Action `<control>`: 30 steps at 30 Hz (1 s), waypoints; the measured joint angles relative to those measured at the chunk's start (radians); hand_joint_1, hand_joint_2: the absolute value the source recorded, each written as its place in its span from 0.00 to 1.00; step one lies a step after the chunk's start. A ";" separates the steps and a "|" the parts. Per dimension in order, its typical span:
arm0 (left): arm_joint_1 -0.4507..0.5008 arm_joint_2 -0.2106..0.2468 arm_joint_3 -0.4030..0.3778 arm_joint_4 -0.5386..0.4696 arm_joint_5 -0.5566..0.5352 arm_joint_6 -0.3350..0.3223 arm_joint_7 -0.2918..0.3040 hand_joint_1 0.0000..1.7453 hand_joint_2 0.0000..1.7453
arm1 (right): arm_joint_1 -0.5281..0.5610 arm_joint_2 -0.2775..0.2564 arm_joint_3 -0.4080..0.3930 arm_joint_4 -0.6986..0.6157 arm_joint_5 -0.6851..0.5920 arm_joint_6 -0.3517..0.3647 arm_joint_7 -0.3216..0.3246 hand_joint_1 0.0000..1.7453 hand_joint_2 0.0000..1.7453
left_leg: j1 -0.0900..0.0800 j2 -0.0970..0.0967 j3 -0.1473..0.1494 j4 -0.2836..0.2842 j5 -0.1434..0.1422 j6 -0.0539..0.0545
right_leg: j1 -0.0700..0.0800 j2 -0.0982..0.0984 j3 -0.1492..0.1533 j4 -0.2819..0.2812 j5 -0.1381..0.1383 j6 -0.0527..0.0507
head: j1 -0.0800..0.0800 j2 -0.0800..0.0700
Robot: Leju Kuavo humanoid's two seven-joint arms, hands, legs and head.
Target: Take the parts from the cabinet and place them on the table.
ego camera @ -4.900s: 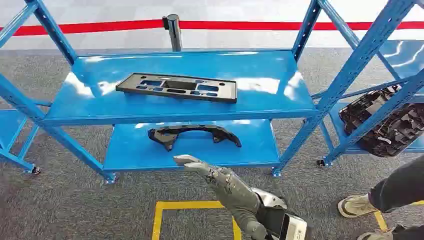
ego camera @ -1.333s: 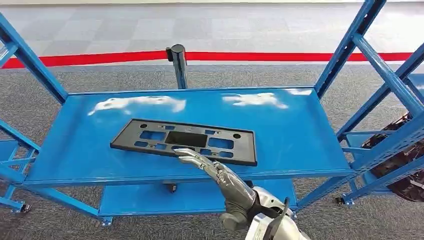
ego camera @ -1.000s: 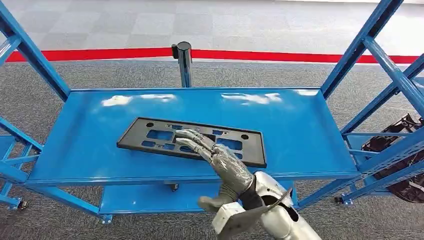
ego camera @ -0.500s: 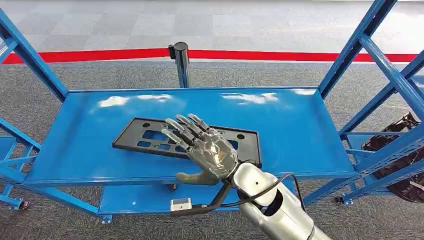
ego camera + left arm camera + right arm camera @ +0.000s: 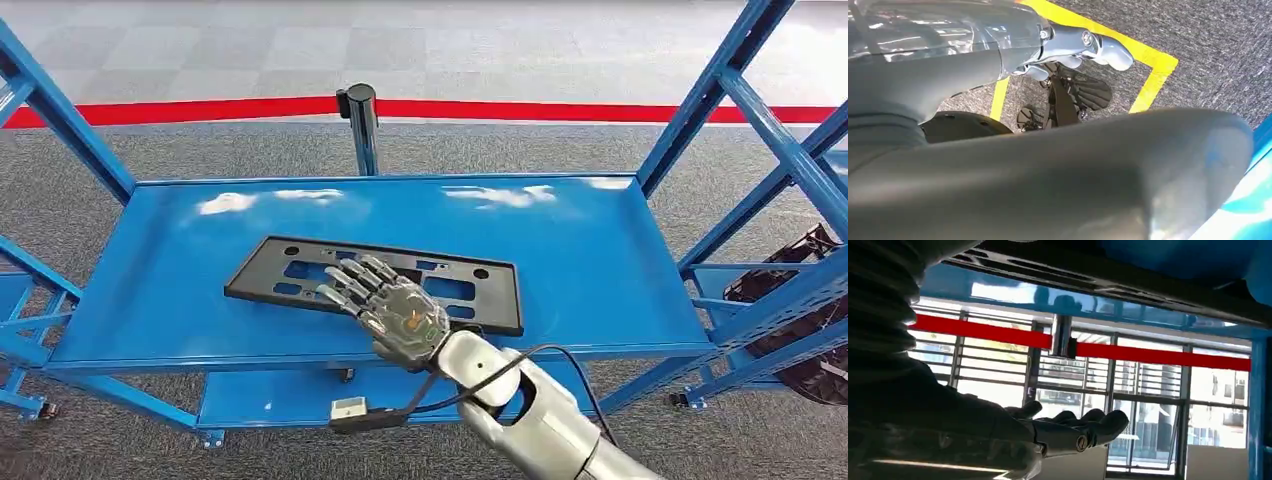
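Half a second ago our right hand (image 5: 392, 309) hovered higher over the black plate (image 5: 300, 279), which lies toward the shelf's (image 5: 600, 260) front edge; now it has dropped closer to it, fingers spread and grasping nothing, so the pickup is only starting.

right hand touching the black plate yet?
Not yet. Head view shows the right hand spread over the plate, palm down; the right wrist view shows a gap.
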 joint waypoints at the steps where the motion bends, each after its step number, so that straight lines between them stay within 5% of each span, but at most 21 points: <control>1: 0.000 0.000 0.000 0.000 -0.001 0.000 -0.001 0.00 0.00 | -0.002 0.002 0.003 0.015 0.000 0.000 0.002 0.00 1.00 | 0.000 0.000 0.000 0.000 0.000 0.000 | 0.000 0.000 0.000 0.000 0.000 0.000 | 0.000 0.000; 12: 0.000 0.000 -0.014 0.000 -0.010 0.000 -0.007 0.00 0.00 | -0.010 0.014 -0.011 0.125 0.026 -0.017 0.032 0.00 1.00 | 0.000 0.000 0.000 0.000 0.000 0.000 | 0.000 0.000 0.000 0.000 0.000 0.000 | 0.000 0.000; 30: 0.000 0.000 -0.024 0.000 -0.022 -0.006 -0.026 0.00 0.00 | -0.005 0.028 -0.147 0.219 0.140 -0.035 0.093 0.05 1.00 | 0.000 0.000 0.000 0.000 0.000 0.000 | 0.000 0.000 0.000 0.000 0.000 0.000 | 0.000 0.000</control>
